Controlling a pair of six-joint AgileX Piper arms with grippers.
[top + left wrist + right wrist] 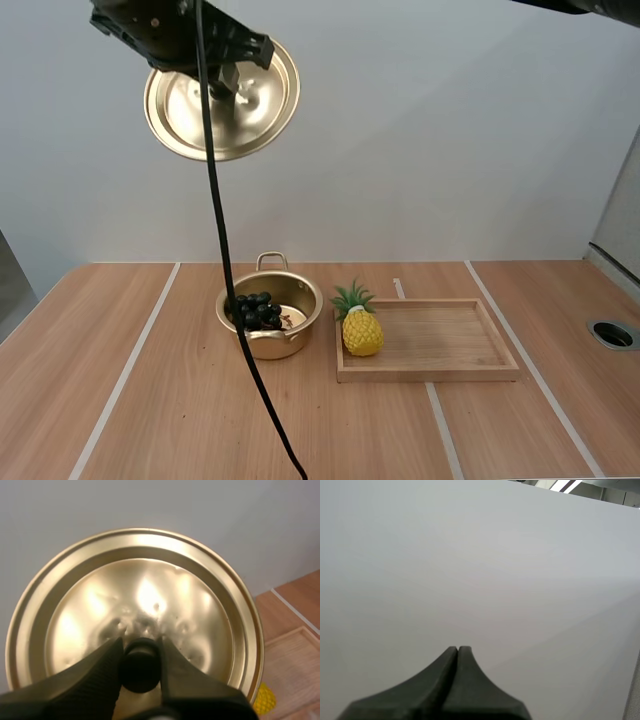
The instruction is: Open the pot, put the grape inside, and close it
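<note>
Lid (248,108) hangs high above pot (276,346), pinched by left tool (141,645); right tool (458,651) closed.

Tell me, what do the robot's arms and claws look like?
Matte black throughout. The left arm looks blocky and angular. Its jaws are two thick tapering fingers with finely textured surfaces; the right jaws' fingers flare from a narrow tip.

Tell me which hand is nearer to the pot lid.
Left. The left hand pinches the black knob of the lid, holding it high above the table. The right hand is shut on nothing, its arm off to the lid's right.
</note>
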